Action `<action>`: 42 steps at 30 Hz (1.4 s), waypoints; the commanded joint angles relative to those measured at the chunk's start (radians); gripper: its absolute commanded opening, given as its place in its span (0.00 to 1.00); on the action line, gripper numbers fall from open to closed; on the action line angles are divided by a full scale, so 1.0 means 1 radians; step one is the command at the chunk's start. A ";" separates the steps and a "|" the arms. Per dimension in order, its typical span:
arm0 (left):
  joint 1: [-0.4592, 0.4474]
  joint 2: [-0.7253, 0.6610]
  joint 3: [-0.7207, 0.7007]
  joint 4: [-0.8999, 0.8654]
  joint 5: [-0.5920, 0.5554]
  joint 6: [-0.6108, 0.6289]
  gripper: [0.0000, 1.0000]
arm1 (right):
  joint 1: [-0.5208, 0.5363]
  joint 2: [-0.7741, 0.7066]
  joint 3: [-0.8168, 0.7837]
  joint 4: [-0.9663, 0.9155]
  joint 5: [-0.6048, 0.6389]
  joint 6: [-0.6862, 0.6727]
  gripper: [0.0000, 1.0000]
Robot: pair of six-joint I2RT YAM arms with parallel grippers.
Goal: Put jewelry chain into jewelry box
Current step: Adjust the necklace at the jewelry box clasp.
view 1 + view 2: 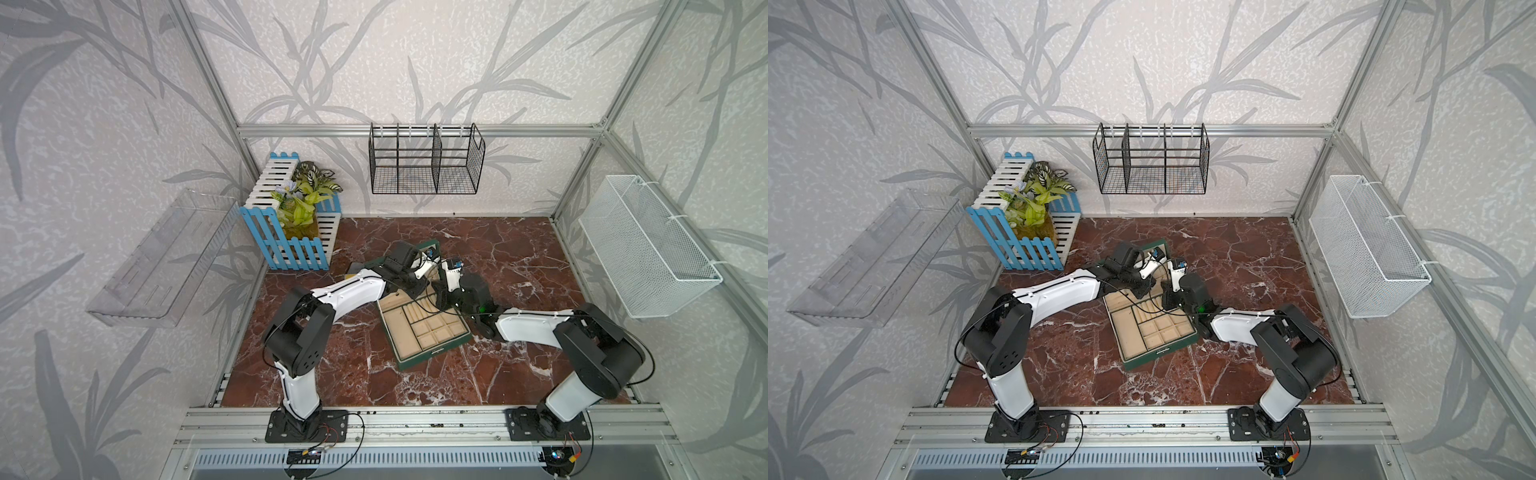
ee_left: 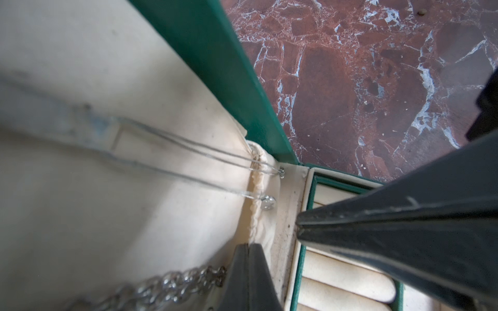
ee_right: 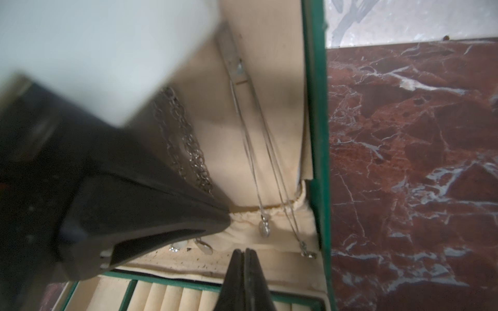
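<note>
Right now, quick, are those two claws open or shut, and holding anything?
Left gripper: closed; whether it grips anything cannot be told.
Right gripper: closed, apparently empty.

Jewelry box (image 2: 80, 53) lining: matt cloth (table (image 1: 519, 257) glossy).

The tabletop (image 1: 519, 257) is a flat sheet patterned like red-brown marble with white veins, seen in both top views (image 1: 1246, 257) and filling one side of each wrist view (image 2: 350, 94) (image 3: 404, 161). Two things rest on it. The open dark green jewelry box (image 1: 434, 352) lies skewed near the middle, its lid raised at the far end. A blue-and-white picket-fence planter (image 1: 291, 249) stands in the far left corner, well apart.
</note>
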 commanded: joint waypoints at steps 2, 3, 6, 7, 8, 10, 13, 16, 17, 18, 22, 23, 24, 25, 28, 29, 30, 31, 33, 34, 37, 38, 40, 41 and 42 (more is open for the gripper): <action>0.005 -0.025 -0.012 0.018 0.014 -0.004 0.00 | 0.006 -0.005 0.006 -0.008 -0.013 0.006 0.00; 0.005 -0.026 -0.013 0.020 0.013 -0.004 0.00 | 0.006 -0.012 0.003 -0.009 -0.009 0.006 0.01; 0.005 -0.026 -0.014 0.023 0.014 -0.005 0.00 | 0.005 -0.037 -0.005 -0.018 0.016 0.007 0.10; 0.004 -0.025 -0.014 0.023 0.014 -0.005 0.00 | 0.004 -0.039 -0.005 -0.023 0.025 0.008 0.13; 0.004 -0.024 -0.013 0.022 0.015 -0.005 0.00 | 0.002 -0.039 0.002 -0.031 0.031 0.012 0.16; 0.005 -0.024 -0.012 0.020 0.015 -0.004 0.00 | -0.001 -0.024 0.019 -0.047 0.036 0.012 0.21; 0.004 -0.027 -0.014 0.021 0.015 -0.004 0.00 | -0.001 0.001 0.033 -0.027 0.043 0.019 0.25; 0.005 -0.027 -0.014 0.020 0.014 -0.003 0.00 | -0.003 0.027 0.050 -0.015 0.059 0.016 0.29; 0.005 -0.026 -0.014 0.019 0.015 -0.002 0.00 | -0.004 0.035 0.055 -0.008 0.061 0.013 0.29; 0.005 -0.026 -0.015 0.019 0.017 -0.002 0.00 | -0.005 0.042 0.057 -0.001 0.060 0.012 0.30; 0.005 -0.027 -0.014 0.020 0.017 -0.002 0.00 | -0.009 0.060 0.077 0.007 0.065 0.003 0.30; 0.006 -0.028 -0.014 0.020 0.017 -0.002 0.00 | -0.010 0.060 0.079 0.013 0.065 0.000 0.30; 0.006 -0.027 -0.014 0.019 0.017 -0.002 0.00 | -0.011 0.060 0.083 0.015 0.065 -0.003 0.30; 0.006 -0.027 -0.014 0.020 0.017 -0.002 0.00 | -0.013 0.081 0.086 0.015 0.065 -0.006 0.30; 0.006 -0.027 -0.013 0.018 0.018 -0.001 0.00 | -0.017 0.100 0.099 0.011 0.060 -0.016 0.30; 0.006 -0.028 -0.012 0.018 0.017 -0.001 0.00 | -0.017 0.104 0.105 0.007 0.059 -0.018 0.29; 0.007 -0.028 -0.012 0.016 0.017 0.000 0.00 | -0.018 0.108 0.110 0.004 0.057 -0.020 0.29; 0.006 -0.029 -0.013 0.015 0.017 0.001 0.00 | -0.020 0.113 0.113 0.004 0.057 -0.023 0.28; 0.007 -0.029 -0.013 0.015 0.017 0.001 0.00 | -0.022 0.120 0.117 0.004 0.054 -0.027 0.26; 0.006 -0.028 -0.012 0.016 0.017 0.001 0.00 | -0.023 0.123 0.119 0.004 0.053 -0.028 0.24; 0.006 -0.027 -0.012 0.016 0.016 0.001 0.00 | -0.024 0.121 0.117 0.007 0.043 -0.030 0.16; 0.006 -0.028 -0.012 0.017 0.016 -0.001 0.00 | -0.024 0.118 0.115 0.007 0.039 -0.030 0.13; 0.005 -0.029 -0.012 0.018 0.013 -0.001 0.00 | -0.023 0.108 0.109 0.001 0.030 -0.030 0.08; 0.006 -0.030 -0.012 0.017 0.013 -0.001 0.00 | -0.024 0.099 0.103 0.000 0.026 -0.029 0.05; 0.006 -0.029 -0.012 0.017 0.011 -0.001 0.00 | -0.024 0.092 0.094 0.000 0.024 -0.024 0.03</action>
